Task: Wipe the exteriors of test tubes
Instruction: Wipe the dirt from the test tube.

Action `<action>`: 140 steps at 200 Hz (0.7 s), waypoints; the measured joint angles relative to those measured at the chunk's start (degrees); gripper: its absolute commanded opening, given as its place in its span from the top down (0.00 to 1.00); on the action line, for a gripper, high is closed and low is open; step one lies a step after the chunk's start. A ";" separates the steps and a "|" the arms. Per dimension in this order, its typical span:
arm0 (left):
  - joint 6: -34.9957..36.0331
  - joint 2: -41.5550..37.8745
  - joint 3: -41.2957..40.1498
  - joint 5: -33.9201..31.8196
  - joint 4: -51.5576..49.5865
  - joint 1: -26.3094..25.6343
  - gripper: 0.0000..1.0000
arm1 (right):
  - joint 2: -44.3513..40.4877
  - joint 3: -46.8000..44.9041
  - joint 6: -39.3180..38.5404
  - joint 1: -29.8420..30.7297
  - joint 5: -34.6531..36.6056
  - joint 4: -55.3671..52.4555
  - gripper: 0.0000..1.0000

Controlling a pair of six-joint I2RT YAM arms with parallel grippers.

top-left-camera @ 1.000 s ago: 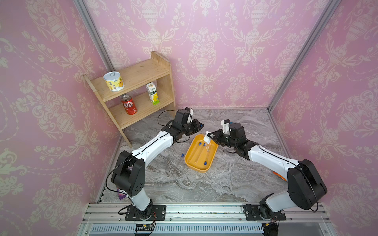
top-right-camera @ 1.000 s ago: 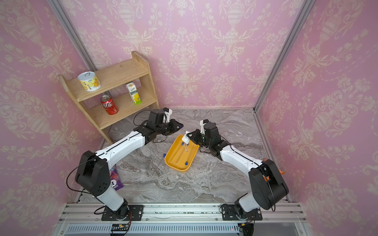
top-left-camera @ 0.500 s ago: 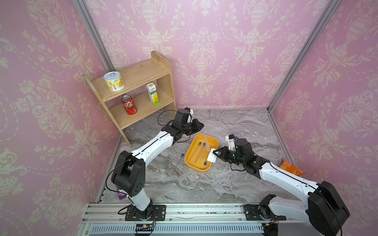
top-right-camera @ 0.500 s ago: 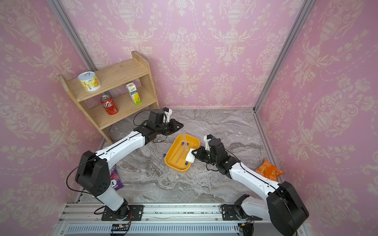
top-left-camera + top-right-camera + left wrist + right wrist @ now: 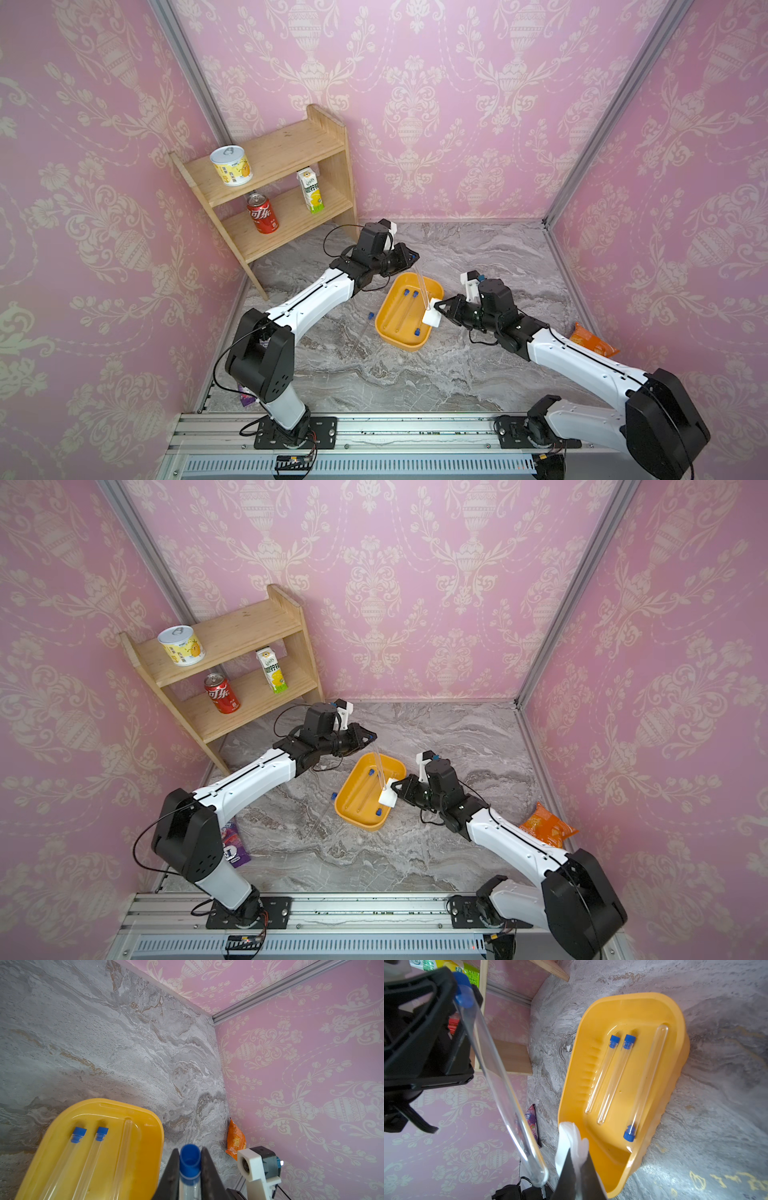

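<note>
My left gripper (image 5: 190, 1150) is clamped on the blue-capped end of the held test tube (image 5: 500, 1088), a smooth, clear, thin cylinder with a rounded bottom. It hangs steeply tilted over the yellow tray (image 5: 405, 344). My right gripper (image 5: 579, 1159) is pinched tight on the white pad (image 5: 566, 1142), which is soft, matte and folded. The pad sits just beside the tube's rounded end, and I can't tell if they touch. The tray is glossy plastic, a rounded rectangle with a ribbed inner wall. Three test tubes (image 5: 614, 1082) lie flat in it side by side, two with caps at one end and one reversed. A fifth test tube (image 5: 360, 332) lies on the grey veined marble tabletop (image 5: 415, 382), just beside the tray.
</note>
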 measured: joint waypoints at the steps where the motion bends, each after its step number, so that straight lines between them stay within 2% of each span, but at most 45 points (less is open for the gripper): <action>1: 0.00 0.00 0.00 0.00 0.00 -0.02 0.87 | 0.00 0.04 0.07 -0.07 -0.02 0.02 1.00; 55: -0.17 0.00 -0.09 0.02 0.48 -0.09 0.87 | 0.48 3.32 2.34 -2.03 -0.98 0.11 1.00; 140: -1.05 0.00 -1.97 0.22 1.66 -1.27 0.87 | 8.83 10.43 4.94 -4.42 -3.26 3.21 1.00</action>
